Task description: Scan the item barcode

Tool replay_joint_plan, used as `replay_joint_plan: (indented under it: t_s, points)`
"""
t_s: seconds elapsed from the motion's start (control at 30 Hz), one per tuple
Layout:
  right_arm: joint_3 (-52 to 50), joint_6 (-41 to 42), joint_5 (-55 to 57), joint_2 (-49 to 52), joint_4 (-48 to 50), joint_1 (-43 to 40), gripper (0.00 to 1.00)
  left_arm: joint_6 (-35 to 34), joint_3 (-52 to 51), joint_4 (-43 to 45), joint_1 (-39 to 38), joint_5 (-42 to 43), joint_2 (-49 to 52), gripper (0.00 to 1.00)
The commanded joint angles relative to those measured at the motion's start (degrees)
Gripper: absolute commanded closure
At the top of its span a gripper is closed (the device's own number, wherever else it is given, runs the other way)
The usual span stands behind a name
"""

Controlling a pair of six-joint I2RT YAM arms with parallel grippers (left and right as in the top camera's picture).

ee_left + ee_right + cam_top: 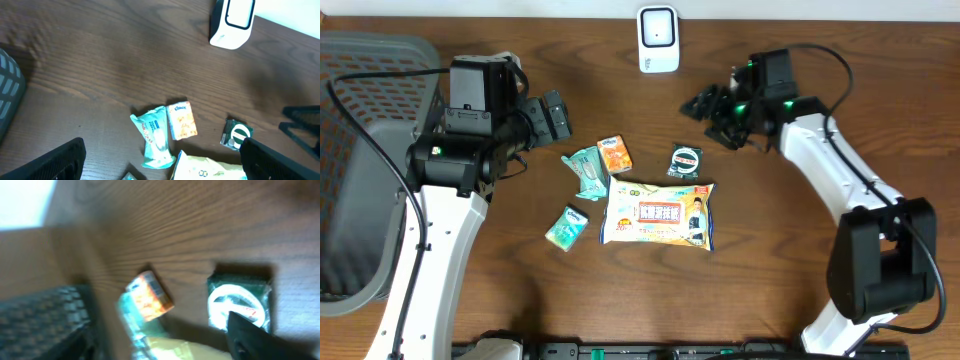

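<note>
Right gripper (708,112): jaws apart, nothing between; poised just beyond the green pack (687,160), on its far-right side.
Left gripper (558,115): wide apart, empty; left of the group.
5 packs flat on the table (760,280), none held: green pack, orange pack (615,154), teal pack (588,170), wipes (660,215), small teal pack (566,228).
Scanner (658,40): upright, far centre.
Likely step: picking 1 pack, probably the green.
Method: grip by opposite edges, lift clear of the wipes, turn the barcode to the scanner window, hold steady.
Barcode side: cannot tell.
</note>
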Motion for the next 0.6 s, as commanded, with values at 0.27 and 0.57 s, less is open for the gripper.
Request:
replay_joint_plan:
  t_s: [0.27, 0.57]
  points:
    - [6.56, -15.91, 32.79, 2.73, -11.61, 13.33, 0.09, 0.35, 0.22, -0.13, 0.28, -0.55, -0.04, 0.02]
    - [33.16, -19.39, 32.74, 16.92, -36.92, 13.75, 0.01, 0.35, 0.22, -0.13, 0.28, -0.55, -0.04, 0.03]
